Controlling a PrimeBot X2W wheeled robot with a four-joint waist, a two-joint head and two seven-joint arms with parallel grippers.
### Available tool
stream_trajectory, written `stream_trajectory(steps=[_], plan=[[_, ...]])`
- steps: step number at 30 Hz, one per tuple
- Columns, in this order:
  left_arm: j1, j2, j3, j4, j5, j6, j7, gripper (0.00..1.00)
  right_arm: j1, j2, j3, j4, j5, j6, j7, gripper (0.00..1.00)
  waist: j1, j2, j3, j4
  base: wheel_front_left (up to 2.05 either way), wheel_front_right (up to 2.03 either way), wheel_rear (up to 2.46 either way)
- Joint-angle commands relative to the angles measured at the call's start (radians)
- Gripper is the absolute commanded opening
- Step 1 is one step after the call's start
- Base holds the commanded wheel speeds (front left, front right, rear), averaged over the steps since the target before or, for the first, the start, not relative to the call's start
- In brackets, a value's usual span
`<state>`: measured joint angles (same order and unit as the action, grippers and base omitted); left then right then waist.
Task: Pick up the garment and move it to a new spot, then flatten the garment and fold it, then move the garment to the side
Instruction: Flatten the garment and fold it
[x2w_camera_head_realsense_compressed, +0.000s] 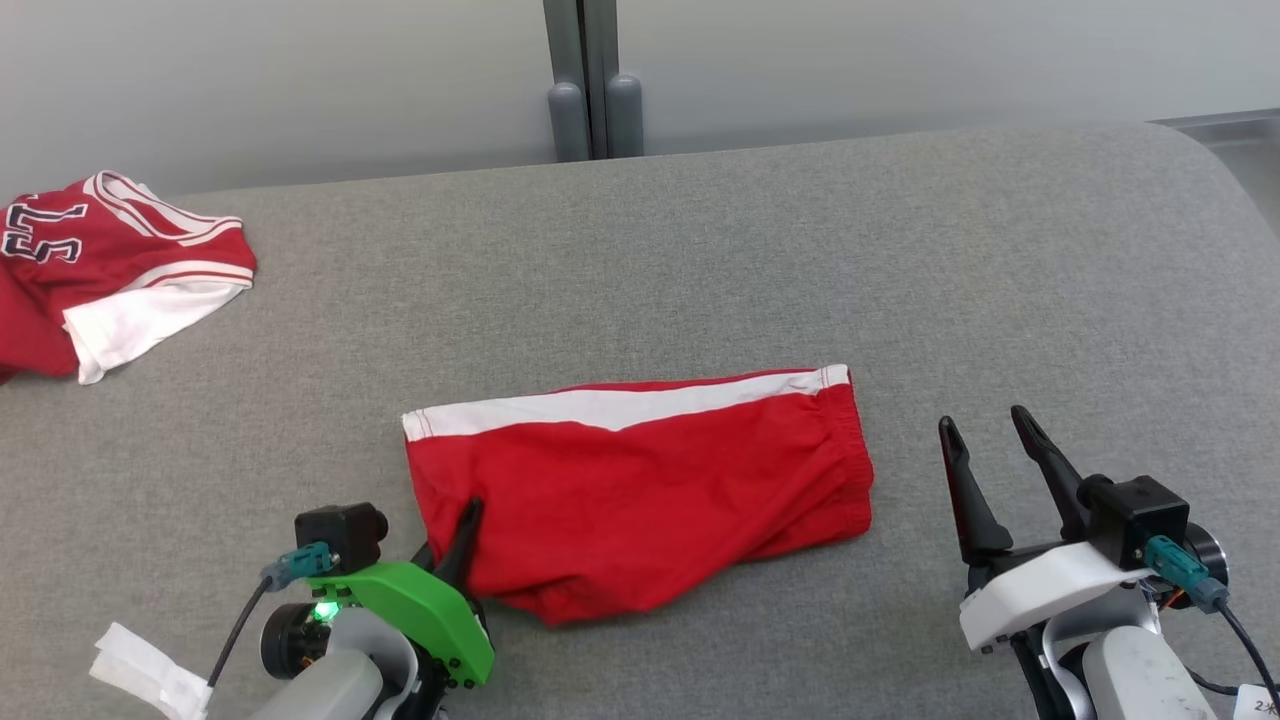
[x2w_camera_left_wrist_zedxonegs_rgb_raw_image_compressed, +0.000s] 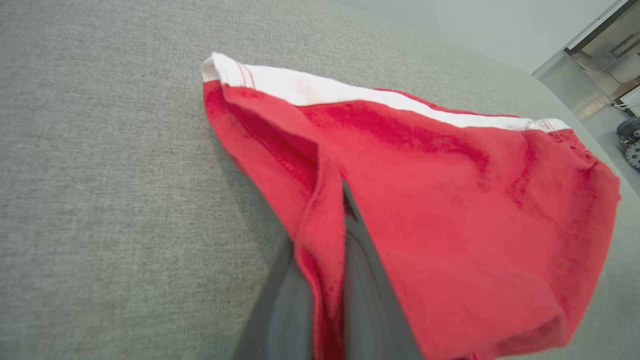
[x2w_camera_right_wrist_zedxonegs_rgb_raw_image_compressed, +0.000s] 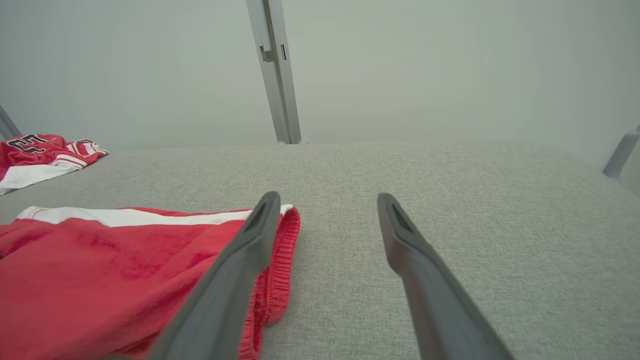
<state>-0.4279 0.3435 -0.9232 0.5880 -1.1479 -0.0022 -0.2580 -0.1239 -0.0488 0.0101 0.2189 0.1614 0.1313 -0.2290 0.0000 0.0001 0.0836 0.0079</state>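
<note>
Our left claw (x2w_camera_head_realsense_compressed: 465, 520) is pinching the near left corner of the red shorts (x2w_camera_head_realsense_compressed: 640, 490), and the cloth is hiding much of the grip. From the head view we are seeing just one dark finger (x2w_camera_head_realsense_compressed: 462, 540) lying on top of the fabric; its partner is sitting under the cloth. The left wrist view is showing a ridge of red cloth running between the two fingers, with the left-hand one's tip covered.

The shorts are lying folded at the near middle of the gray padded table (x2w_camera_head_realsense_compressed: 700, 250), the white stripe along their far edge and the gathered waistband pointing toward our right claw (x2w_camera_head_realsense_compressed: 982, 420). That claw is hovering just beside the waistband with its fingers spread and nothing between them. In the right wrist view one finger is crossing the waistband in the picture, but the head view is showing a gap of bare table there.

A red and white jersey (x2w_camera_head_realsense_compressed: 110, 260) is lying at the far left of the table, well apart from the shorts and cut off by the frame; its lettering is only partly readable. The table's near edge is falling outside our view.

Bare table is stretching beyond the shorts to the far edge, where a gray post (x2w_camera_head_realsense_compressed: 590, 80) is standing against a pale wall (x2w_camera_head_realsense_compressed: 300, 80), and to the right as far as the rounded far corner.
</note>
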Motion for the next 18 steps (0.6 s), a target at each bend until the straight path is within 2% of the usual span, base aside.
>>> stream_trajectory(steps=[1,2,3,11,18], plan=[[0.018,0.002,0.017,-0.01,0.02,0.013,-0.008,0.45,0.012,-0.003,0.002,0.006,0.0,-0.001,0.004,1.0,0.0,-0.0001,-0.01,0.003,0.0,0.0,0.0],[0.021,0.001,0.033,-0.02,0.035,0.021,-0.007,0.78,0.012,-0.003,0.002,0.008,0.0,-0.001,0.004,1.0,0.0,-0.0001,-0.012,0.003,0.0,0.0,0.0],[0.027,0.0,0.057,-0.033,0.057,0.031,-0.008,1.0,0.012,-0.003,0.002,0.01,-0.002,-0.001,0.006,1.0,0.0,-0.0001,-0.015,0.003,0.0,0.0,0.0],[0.131,-0.03,0.295,-0.163,0.271,0.072,-0.006,1.0,0.02,-0.003,0.0,0.028,-0.008,-0.001,0.008,1.0,0.0,-0.0001,-0.042,0.003,0.0,0.0,0.0],[0.258,-0.091,0.461,-0.258,0.439,0.07,-0.006,1.0,0.021,-0.003,0.014,0.043,-0.013,-0.001,0.017,1.0,0.0,-0.0001,-0.061,0.013,0.0,0.0,0.0]])
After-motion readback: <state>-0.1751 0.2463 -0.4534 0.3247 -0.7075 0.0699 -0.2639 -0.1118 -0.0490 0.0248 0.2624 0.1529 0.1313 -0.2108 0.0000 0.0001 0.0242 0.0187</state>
